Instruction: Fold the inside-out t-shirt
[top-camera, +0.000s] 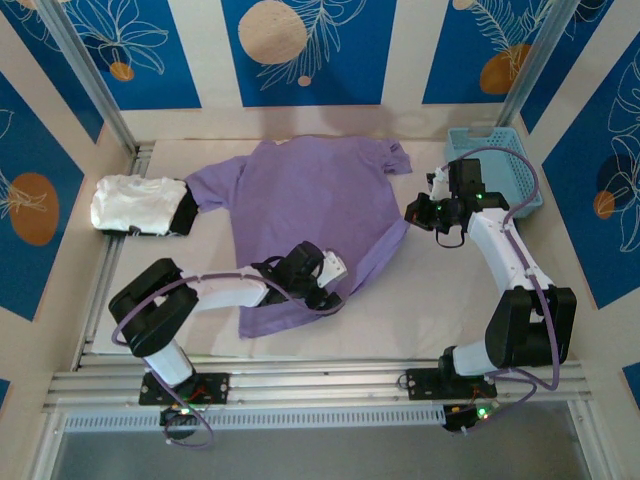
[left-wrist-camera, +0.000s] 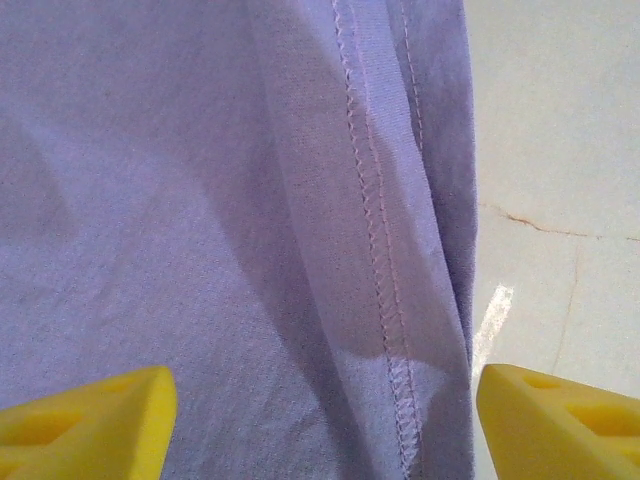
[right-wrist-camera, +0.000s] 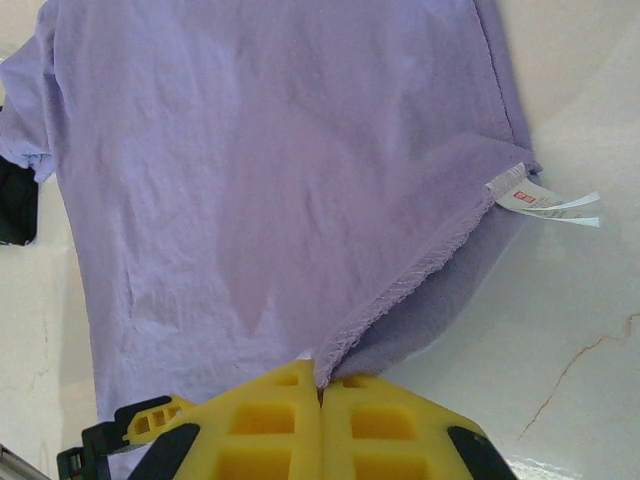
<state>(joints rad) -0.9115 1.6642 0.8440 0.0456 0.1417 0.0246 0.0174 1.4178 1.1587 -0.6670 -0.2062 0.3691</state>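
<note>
Shirt: the lavender t-shirt (top-camera: 310, 195) is lying spread across the middle of the bench (top-camera: 430, 300), with its neck toward the far wall and its hem toward the arms.

Left fingers: the left fingers (top-camera: 322, 288) are hanging low over the near part of the shirt, close to the hem. From the wrist camera I am seeing the two yellow fingers (left-wrist-camera: 90, 425) standing wide apart and gripping nothing.

Cloth at the left fingers: purple fabric is lying under most of the gap, and a stitched seam (left-wrist-camera: 375, 250) is running away from the wrist. The cloth's edge is falling just inside the right-hand finger, with bare bench showing beyond it. I cannot tell whether the tips are touching the fabric.

Right fingers: the right fingers (top-camera: 415, 214) are sitting at the shirt's right edge. The wrist camera is showing those fingers (right-wrist-camera: 270, 425) pressed together, pinching the cloth where a folded-over flap is coming to a point.

Cloth at the right fingers: the shirt is fanning away from the pinch across the bench. A white care label (right-wrist-camera: 545, 200) is sticking out of the edge, apart from the pinch.

Surroundings: a folded white garment (top-camera: 135, 203) and a black garment (top-camera: 184, 214) are lying at the bench's left edge, just beside a sleeve. A light blue basket (top-camera: 495, 165) is standing in the far right corner.
</note>
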